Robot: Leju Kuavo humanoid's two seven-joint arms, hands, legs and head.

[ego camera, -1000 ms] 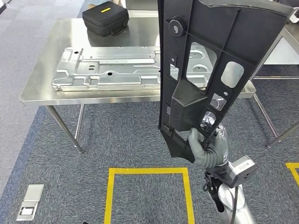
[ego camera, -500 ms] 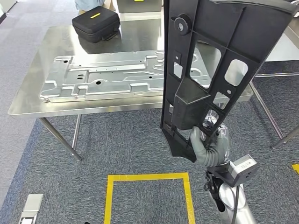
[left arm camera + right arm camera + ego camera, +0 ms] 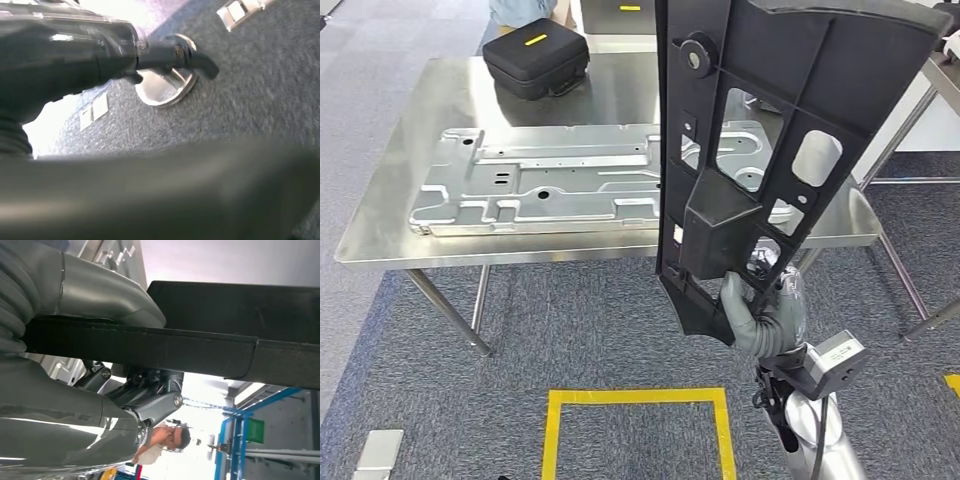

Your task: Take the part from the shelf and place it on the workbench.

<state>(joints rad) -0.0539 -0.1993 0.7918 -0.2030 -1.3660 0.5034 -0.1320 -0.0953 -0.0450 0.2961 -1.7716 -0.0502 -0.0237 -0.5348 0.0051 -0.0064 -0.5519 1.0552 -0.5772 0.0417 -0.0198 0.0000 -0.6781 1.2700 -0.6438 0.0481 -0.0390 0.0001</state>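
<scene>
1. We see the right robot hand (image 3: 761, 320) gripping the lower end of a large black plastic part (image 3: 773, 140), held upright in the air in front of the table (image 3: 388, 215) and not touching it.
2. The part's top runs past the upper edge of the head view, so we cannot make out its full outline; it also hides the right stretch of the table and much of the right robot hand's fingers.
3. In the right wrist view the part (image 3: 211, 347) is a dark edge clamped between the thick grey thumb (image 3: 109, 297) and the fingers beneath.
4. The left robot hand (image 3: 113, 50) shows blurred in its wrist view above grey carpet (image 3: 264, 100); nothing is plainly in it, and we cannot tell how its fingers lie.
5. On the steel table lie a long stamped metal panel (image 3: 539, 185) and, farther back, a black zip case (image 3: 535, 55) with a yellow stripe.
6. The floor (image 3: 569, 320) is grey carpet, with a yellow taped square (image 3: 637, 400) marked near the robot.
7. A person (image 3: 162, 442) appears small and far off behind the right robot hand.
</scene>
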